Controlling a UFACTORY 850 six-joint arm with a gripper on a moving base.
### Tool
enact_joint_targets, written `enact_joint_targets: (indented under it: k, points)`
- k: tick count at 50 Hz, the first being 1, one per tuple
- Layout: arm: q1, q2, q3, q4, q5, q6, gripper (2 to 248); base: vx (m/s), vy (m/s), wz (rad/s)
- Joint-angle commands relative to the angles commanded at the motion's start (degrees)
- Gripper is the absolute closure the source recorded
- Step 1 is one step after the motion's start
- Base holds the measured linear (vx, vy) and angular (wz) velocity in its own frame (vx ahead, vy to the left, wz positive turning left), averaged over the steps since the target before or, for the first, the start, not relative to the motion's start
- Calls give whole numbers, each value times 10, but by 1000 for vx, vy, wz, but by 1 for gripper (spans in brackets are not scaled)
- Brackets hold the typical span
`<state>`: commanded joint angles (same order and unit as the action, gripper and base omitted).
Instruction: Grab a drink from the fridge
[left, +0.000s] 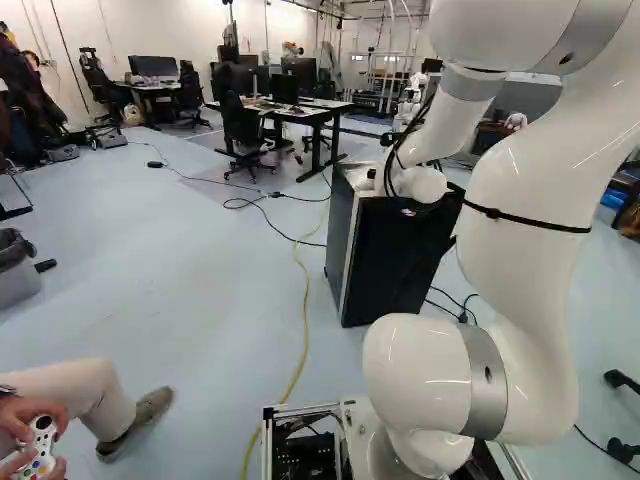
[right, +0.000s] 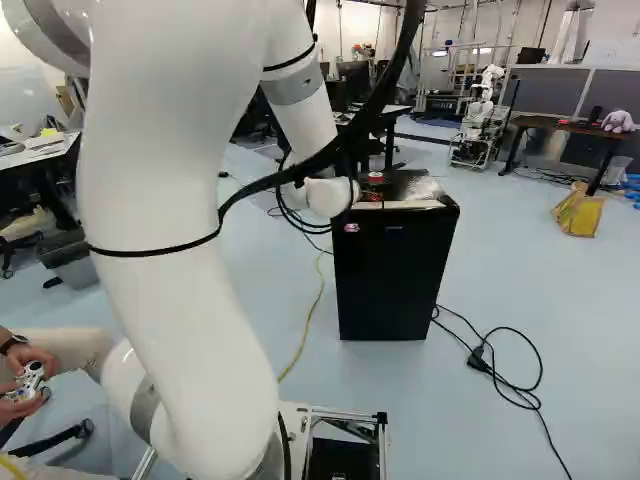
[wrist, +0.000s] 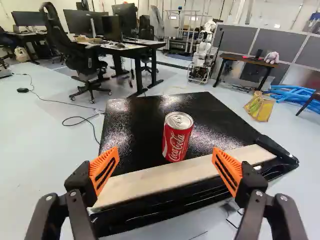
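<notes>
while the red drink can (wrist: 176, 142) is seen upright on the black top (wrist: 142, 120) of the fridge (right: 390, 285), not inside it, no part of the grab itself can be counted as done. the can is set just behind a pale strip (wrist: 160, 180) that is laid along the front of the top, and it is touched by neither side of the grasping part. the fingers (wrist: 229, 170) are spread wide, with nothing held between them, and the can is placed ahead of them, roughly in line with the gap. since the wrist is carried by the white arm (right: 185, 200) close to the fridge, the aiming may be judged well advanced. what is left is a short move forward over the strip, a closing on the can from two sides, and a lift clear of the top. in that move the strip could be brushed if the fingers are kept too low, and the can could be nudged or tipped if it is met off centre
</notes>
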<state>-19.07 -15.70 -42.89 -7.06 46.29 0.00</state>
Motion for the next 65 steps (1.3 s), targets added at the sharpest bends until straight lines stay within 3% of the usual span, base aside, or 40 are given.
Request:
enact_joint_targets:
  k: [65]
  points:
    - [-16, -76, -75, 0, 15, 0, 3, 0, 0, 0]
